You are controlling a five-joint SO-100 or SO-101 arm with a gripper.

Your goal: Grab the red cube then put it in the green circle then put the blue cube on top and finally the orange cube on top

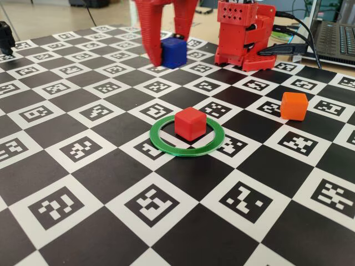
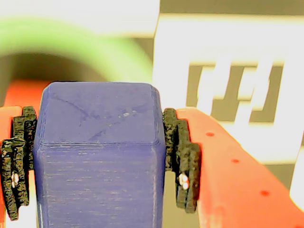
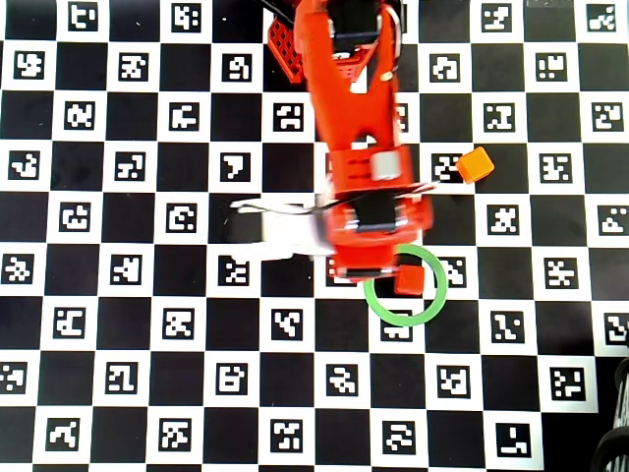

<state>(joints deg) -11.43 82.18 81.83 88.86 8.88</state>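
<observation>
**Blue cube clamped in the gripper; red cube inside the green ring**

Fixed view: the red cube (image 1: 190,123) rests on the checkerboard marker mat (image 1: 83,183) inside the green circle (image 1: 166,147), nearer the ring's far edge. The orange cube (image 1: 294,106) sits on the mat to the right, well apart from the ring. Behind the ring, the gripper (image 1: 166,55) grasps the blue cube (image 1: 174,52) between its two red fingers; whether the cube touches the mat cannot be told. The arm's red base (image 1: 244,36) stands at the back, with a laptop (image 1: 335,33) beyond it.

Wrist view: the blue cube (image 2: 99,156) fills the gap between the black ribbed pads (image 2: 183,159), which press on both its sides. A blurred arc of the green circle (image 2: 85,45) lies beyond.

Overhead view: the arm (image 3: 359,128) covers the blue cube and part of the green circle (image 3: 418,313); the red cube (image 3: 412,282) shows within the ring, and the orange cube (image 3: 475,164) lies above and to the right.
</observation>
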